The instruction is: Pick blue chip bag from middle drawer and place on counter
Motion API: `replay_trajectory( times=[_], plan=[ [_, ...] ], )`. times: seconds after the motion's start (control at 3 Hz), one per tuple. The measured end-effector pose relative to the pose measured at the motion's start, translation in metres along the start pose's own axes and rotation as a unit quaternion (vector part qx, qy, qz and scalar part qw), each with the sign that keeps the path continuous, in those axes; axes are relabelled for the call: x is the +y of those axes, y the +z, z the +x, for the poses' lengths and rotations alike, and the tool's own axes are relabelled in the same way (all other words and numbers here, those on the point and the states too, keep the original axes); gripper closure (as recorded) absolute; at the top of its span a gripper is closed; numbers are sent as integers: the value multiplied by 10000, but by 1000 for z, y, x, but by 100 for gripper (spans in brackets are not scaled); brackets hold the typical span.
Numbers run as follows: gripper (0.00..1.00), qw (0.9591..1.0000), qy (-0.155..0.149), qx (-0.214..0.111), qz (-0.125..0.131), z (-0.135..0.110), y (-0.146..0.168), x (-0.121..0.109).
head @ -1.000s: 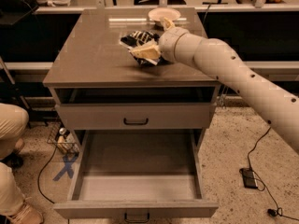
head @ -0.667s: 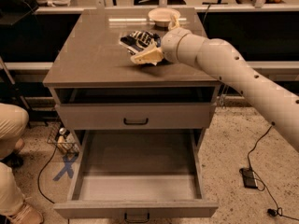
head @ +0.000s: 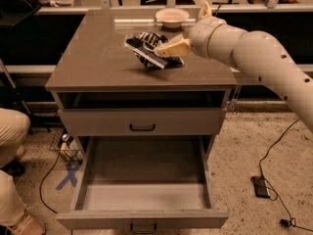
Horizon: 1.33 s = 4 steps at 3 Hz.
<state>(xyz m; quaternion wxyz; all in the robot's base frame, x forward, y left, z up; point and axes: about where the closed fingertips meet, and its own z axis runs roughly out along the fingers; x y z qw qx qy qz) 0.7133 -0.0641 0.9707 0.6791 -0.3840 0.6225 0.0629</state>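
The single camera looks from in front of the drawer cabinet (head: 142, 119) and above it, facing back and downward, near enough that the surface (head: 95, 58), the open middle drawer (head: 146, 173) and some floor (head: 244, 141) fill the frame. The arm enters from the right edge, with the jaws of the gripper (head: 170, 48) over the surface's far middle.

Speckled floor (head: 239, 136), black cables (head: 276, 148), blue tape cross (head: 68, 174), dark furniture behind (head: 29, 43)

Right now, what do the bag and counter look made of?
Blue chip bag: thin glossy plastic or foil film, judging by its crinkles. Counter: hard, smooth slab, perhaps laminate or stone; it shows reflections. The claw is open at the bag.
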Motion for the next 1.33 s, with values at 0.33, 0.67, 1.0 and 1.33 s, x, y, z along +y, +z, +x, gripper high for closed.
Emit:
replay_trajectory(
  times=[0.33, 0.67, 1.0, 1.33],
  plan=[
    [0, 9992, -326, 108, 186, -26, -17, -25],
    [0, 9974, -602, 223, 341, -49, -24, -47],
    [0, 9932, -925, 494, 509, -74, -27, -81],
    [0, 9931, -927, 506, 508, -73, -27, -81]
  ],
)
